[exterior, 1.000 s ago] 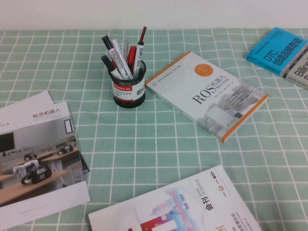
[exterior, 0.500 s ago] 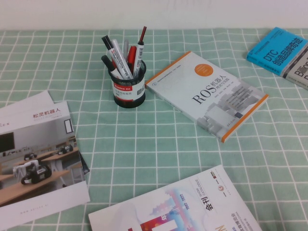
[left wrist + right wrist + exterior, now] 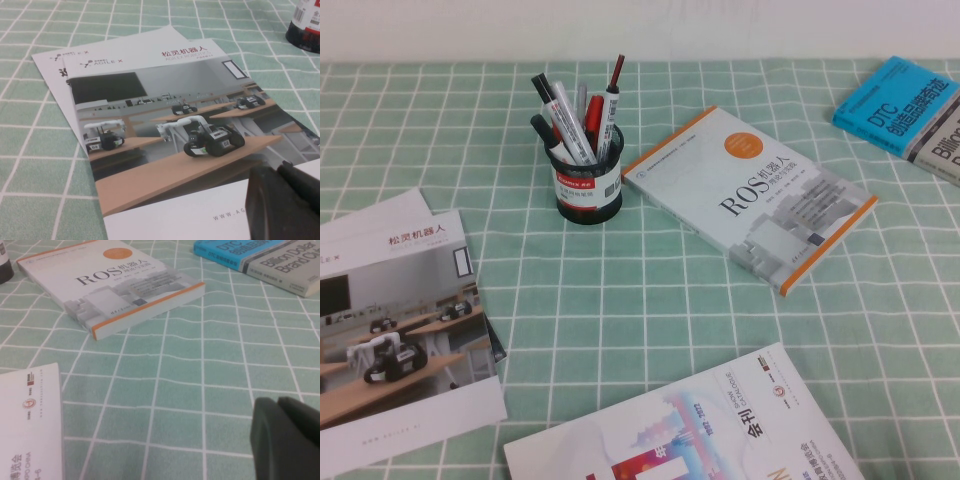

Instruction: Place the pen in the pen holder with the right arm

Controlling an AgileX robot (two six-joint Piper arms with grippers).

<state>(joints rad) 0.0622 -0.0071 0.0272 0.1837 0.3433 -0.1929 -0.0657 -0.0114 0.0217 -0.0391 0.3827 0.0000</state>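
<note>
The black mesh pen holder [image 3: 588, 188] with its white-and-red label stands upright at the back of the table, left of the ROS book. Several pens stand in it, among them a white-barrelled marker with a black cap [image 3: 560, 112], red pens and a thin dark-red-tipped pen. The holder's base also shows in the left wrist view [image 3: 306, 31] and at the edge of the right wrist view [image 3: 5, 269]. Neither arm shows in the high view. My left gripper [image 3: 280, 172] is shut and empty over a brochure. My right gripper [image 3: 278, 402] is shut and empty above the bare cloth.
A green checked cloth [image 3: 650, 300] covers the table. The ROS book [image 3: 750, 195] lies right of the holder, and a blue book [image 3: 898, 105] at the back right. Brochures [image 3: 395, 330] lie at the front left, and a magazine [image 3: 700, 430] at the front.
</note>
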